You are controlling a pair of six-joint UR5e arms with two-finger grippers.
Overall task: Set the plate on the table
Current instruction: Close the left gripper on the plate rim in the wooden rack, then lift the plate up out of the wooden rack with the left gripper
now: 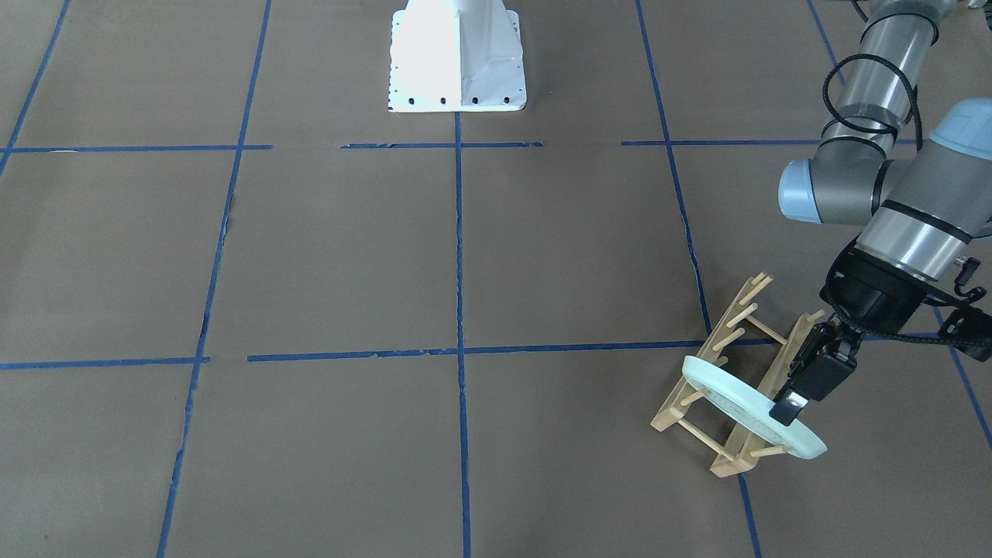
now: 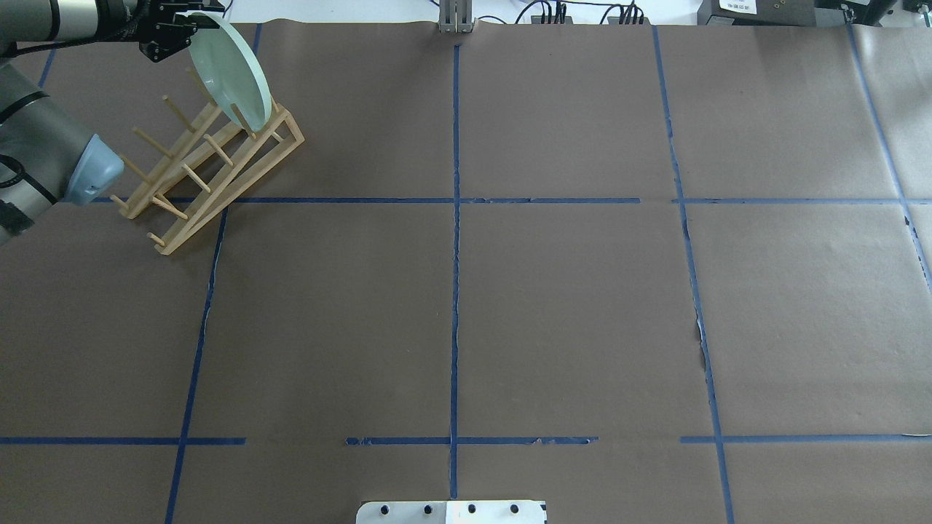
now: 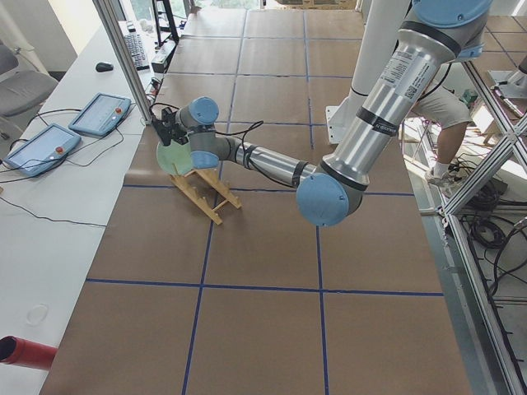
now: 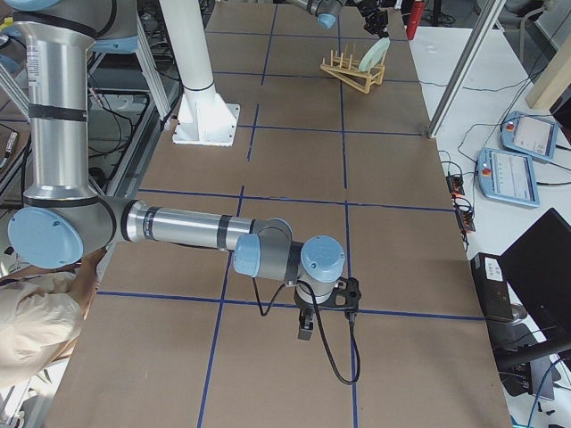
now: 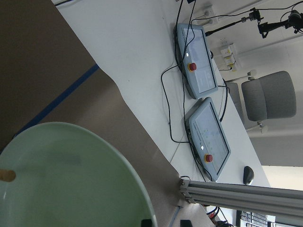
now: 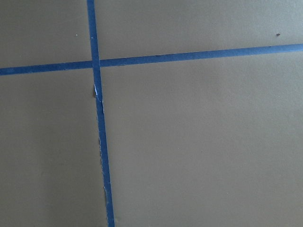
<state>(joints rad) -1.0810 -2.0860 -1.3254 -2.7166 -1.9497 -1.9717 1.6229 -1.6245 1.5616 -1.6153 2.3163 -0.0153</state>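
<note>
Plate (image 1: 732, 399): pale mint green, standing on edge and tilted, at the far end of the wooden peg rack (image 1: 728, 325). Its lower edge sits down among the pegs, and one peg shows across its face in the left wrist view. Whether its weight bears on the rack cannot be told.

Rack: lies at a slant in the far left corner of the worktop (image 1: 349, 256), seen from behind the robot, across blue tape lines (image 1: 459, 248) of the grid.

Left pincer (image 1: 787, 409): at the plate's upper rim, fingers closing on the rim, one dark fingertip lying against the plate's face. The arm reaches in level from the left edge.

Right pincer (image 4: 305, 328): low over bare brown paper on the right side of the worktop, near a crossing of tape lines and well apart from rack and plate. It shows only in the side view, so open or closed cannot be told. Its wrist camera shows only paper and tape.

White robot base (image 1: 457, 58): at the near middle edge.
</note>
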